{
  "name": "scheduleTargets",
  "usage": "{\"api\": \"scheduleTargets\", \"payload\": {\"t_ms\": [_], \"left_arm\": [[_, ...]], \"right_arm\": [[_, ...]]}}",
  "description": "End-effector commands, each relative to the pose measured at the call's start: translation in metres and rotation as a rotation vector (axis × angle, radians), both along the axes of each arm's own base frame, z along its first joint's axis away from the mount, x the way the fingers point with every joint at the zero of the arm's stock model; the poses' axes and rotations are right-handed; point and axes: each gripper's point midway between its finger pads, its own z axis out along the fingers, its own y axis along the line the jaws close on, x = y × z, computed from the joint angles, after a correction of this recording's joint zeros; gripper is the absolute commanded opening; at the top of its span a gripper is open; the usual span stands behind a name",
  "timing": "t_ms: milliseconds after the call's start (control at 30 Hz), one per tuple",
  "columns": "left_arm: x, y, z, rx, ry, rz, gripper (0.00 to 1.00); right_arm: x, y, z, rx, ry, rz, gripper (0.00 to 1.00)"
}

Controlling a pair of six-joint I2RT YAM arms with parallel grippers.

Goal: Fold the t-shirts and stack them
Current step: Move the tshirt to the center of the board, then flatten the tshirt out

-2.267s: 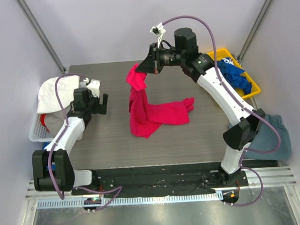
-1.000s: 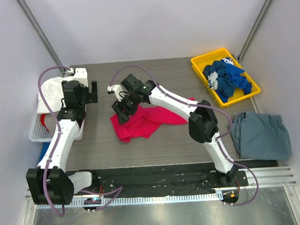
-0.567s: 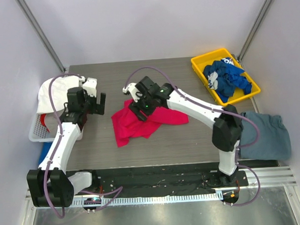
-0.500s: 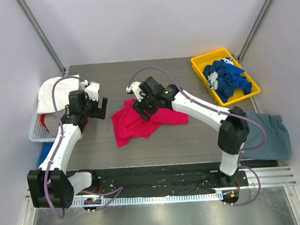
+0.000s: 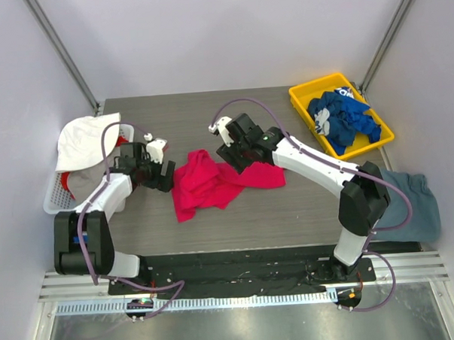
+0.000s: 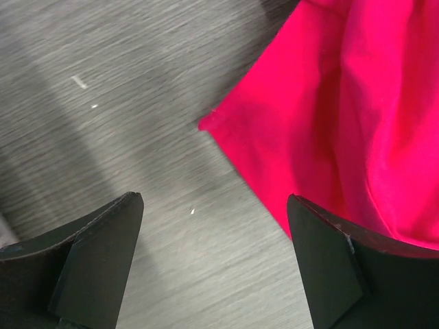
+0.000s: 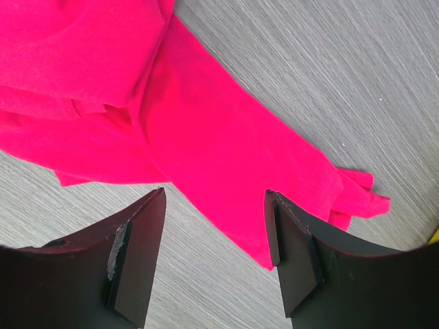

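Below the right fingers (image 7: 137,260) and beside the left fingers (image 6: 96,253), crumpled pink-red t-shirt (image 5: 212,182).

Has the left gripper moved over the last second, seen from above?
Yes. The left gripper has moved away from the white basket, rightward and toward the table's near edge, ending open beside the left edge of the pink t-shirt.
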Motion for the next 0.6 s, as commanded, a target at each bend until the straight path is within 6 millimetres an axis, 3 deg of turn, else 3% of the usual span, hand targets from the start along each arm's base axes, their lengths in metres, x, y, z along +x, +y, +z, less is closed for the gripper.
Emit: {"api": "scheduleTargets", "payload": {"t_ms": [0,333,567], "left_arm": [[0.025,-0.013,0.004,-0.052,-0.071,-0.037,0.89],[0.045,-0.019,-0.017,-0.069,-0.051,-0.073,0.78],[0.066,-0.026,-0.015,-0.099,-0.074,-0.091,0.73]], "right_arm": [[0.005,0.002,0.017,0.038,-0.053,0.005,0.66],[-0.003,-0.008,0.005,0.014,-0.031,0.009,0.64],[-0.006,-0.012,0.001,0.013,-0.02,0.006,0.63]]}}
